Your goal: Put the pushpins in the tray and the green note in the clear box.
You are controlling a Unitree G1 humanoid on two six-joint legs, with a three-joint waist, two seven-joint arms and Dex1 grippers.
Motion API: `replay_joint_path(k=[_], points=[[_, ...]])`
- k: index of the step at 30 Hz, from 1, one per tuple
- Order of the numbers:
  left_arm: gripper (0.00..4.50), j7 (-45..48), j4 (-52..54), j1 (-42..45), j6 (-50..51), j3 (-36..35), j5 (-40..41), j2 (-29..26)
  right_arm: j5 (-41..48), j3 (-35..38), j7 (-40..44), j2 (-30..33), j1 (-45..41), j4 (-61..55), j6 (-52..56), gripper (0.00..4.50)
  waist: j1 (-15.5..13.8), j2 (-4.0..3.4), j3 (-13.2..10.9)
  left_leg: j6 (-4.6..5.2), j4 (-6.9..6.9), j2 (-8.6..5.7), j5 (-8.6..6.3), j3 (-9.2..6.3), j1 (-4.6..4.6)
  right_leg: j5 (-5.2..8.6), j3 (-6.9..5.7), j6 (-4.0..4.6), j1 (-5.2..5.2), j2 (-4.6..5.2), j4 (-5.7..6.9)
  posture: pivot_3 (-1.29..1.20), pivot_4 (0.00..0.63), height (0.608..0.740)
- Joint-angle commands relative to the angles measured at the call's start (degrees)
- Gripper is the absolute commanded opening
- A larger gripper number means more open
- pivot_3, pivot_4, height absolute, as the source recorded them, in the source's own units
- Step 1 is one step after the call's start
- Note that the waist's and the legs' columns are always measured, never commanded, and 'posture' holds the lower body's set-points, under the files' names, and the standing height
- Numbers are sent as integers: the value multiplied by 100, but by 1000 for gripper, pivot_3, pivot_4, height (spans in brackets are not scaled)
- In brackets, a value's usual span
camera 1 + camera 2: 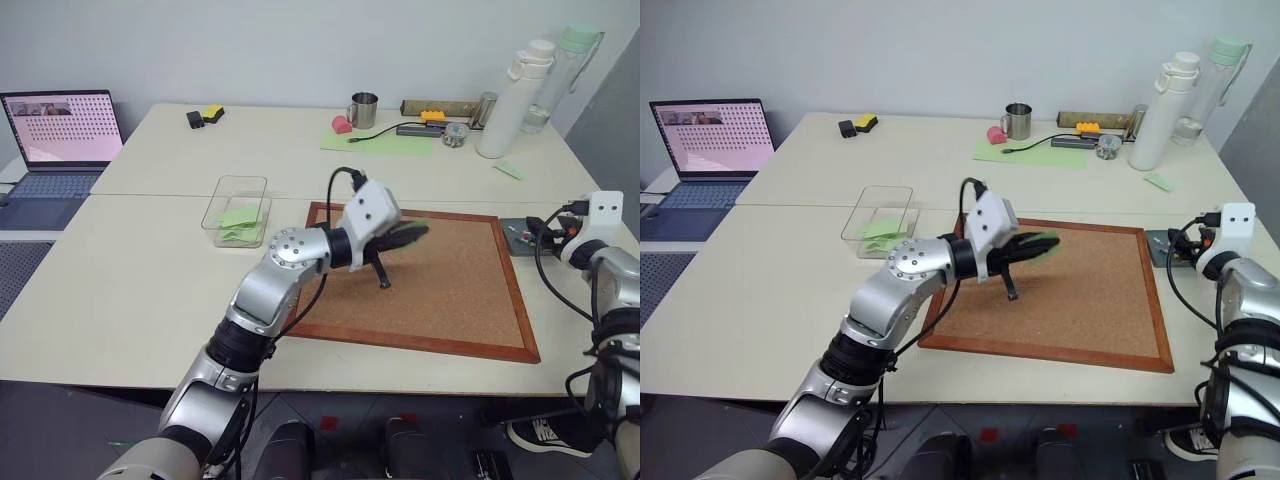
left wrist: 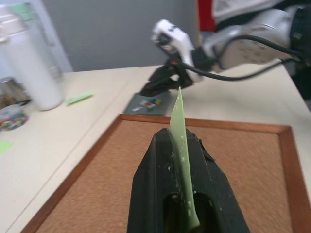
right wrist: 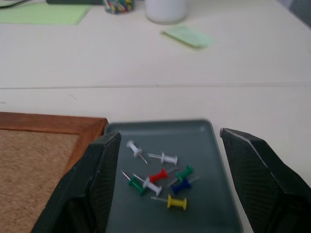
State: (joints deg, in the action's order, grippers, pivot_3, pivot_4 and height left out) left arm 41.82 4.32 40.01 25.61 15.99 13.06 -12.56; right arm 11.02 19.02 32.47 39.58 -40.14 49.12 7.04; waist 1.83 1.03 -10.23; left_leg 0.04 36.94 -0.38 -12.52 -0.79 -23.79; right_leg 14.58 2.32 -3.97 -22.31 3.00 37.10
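Observation:
My left gripper [image 1: 412, 236] hovers over the cork board [image 1: 450, 300], shut on the green note [image 2: 178, 114]. The note sticks out edge-on past the fingertips. The clear box [image 1: 236, 209] stands to the left of the board with green slips inside. At the board's right edge lies the dark grey tray [image 3: 216, 199], holding several pushpins [image 3: 158, 180] in white, red, green, blue and yellow. My right gripper [image 3: 170, 137] hangs just above the tray, open, with nothing between its fingers.
A laptop [image 1: 60, 140] sits at the far left. Along the back stand a metal mug [image 1: 363, 109], a large pale green sheet [image 1: 385, 141], a jar of pins [image 1: 456, 133] and two bottles [image 1: 512, 100]. A loose green slip [image 1: 508, 170] lies behind the tray.

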Motion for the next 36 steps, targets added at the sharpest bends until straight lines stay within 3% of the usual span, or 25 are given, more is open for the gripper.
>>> replay_joint_path(k=[1, 4, 8, 13, 19, 20, 21, 26, 36], points=[[0, -540, 301, -22, 479, -1004, 253, -258, 768, 29, 297, -177, 1038, -3021, 761, 3357, -6, -2, 1, 0, -1, 1, 0, 1, 1, 0, 2, 0, -1, -3, 0, 0, 150, 740], [0, -1196, 103, -69, 609, -1777, 130, -566, 1993, -172, 101, -629, 2040, -5927, 1908, 3357, 28, -6, 0, 0, -8, 11, -1, -19, -2, 2, -7, -1, -6, -11, 7, 0, 150, 740], [0, -1846, -539, -32, 531, -2411, -240, -1131, 2913, -543, -423, -999, 2625, -7995, 2838, 3357, -19, -6, -3, -1, -2, 9, -1, -29, -3, 2, -15, 1, -8, -9, 19, 0, 150, 740], [0, -2333, -1689, 154, 34, -2537, -642, -1513, 3417, -921, -1000, -1328, 2805, -8904, 3353, 3357, -75, 13, -4, -3, 10, -1, 1, -32, -1, 1, -23, -1, 4, 1, 3, 0, 150, 740], [0, -2338, -2936, 462, -704, -2423, -736, -1262, 3268, -1171, -1277, -1384, 2889, -9027, 3433, 3357, -228, 28, -9, -4, 10, -5, 1, -29, -10, 0, -26, -2, 1, 9, -7, 0, 150, 740], [398, -2295, -3150, 531, -855, -2389, -748, -1211, 3244, -1187, -1304, -1382, 2900, -9029, 3429, 3381, -232, 29, -10, -4, 10, -5, 1, -29, -10, 0, -27, -1, 1, 9, -6, 0, 150, 740], [451, -2294, -3319, 596, -1000, -2359, -786, -1182, 3234, -1194, -1327, -1372, 2907, -9038, 3427, 3381, -230, 30, -10, -4, 8, -5, 1, -29, -11, 0, -28, -1, 0, 9, -6, 0, 150, 740], [1527, -2343, -3592, 724, -1354, -2320, -859, -1182, 3289, -1082, -1479, -1346, 2951, -9119, 3435, 3381, -176, 32, -12, -4, 2, -2, 0, -28, -12, 0, -28, 0, -4, 8, -2, 0, 150, 740], [3628, -1992, -2568, 392, -1298, -2265, -646, -1136, 3129, -1083, -1634, -1372, 3325, -9260, 3284, 3381, -159, 36, -14, -3, 4, -2, 0, -24, -11, -1, -25, -1, -3, 9, 1, 0, 150, 740]])
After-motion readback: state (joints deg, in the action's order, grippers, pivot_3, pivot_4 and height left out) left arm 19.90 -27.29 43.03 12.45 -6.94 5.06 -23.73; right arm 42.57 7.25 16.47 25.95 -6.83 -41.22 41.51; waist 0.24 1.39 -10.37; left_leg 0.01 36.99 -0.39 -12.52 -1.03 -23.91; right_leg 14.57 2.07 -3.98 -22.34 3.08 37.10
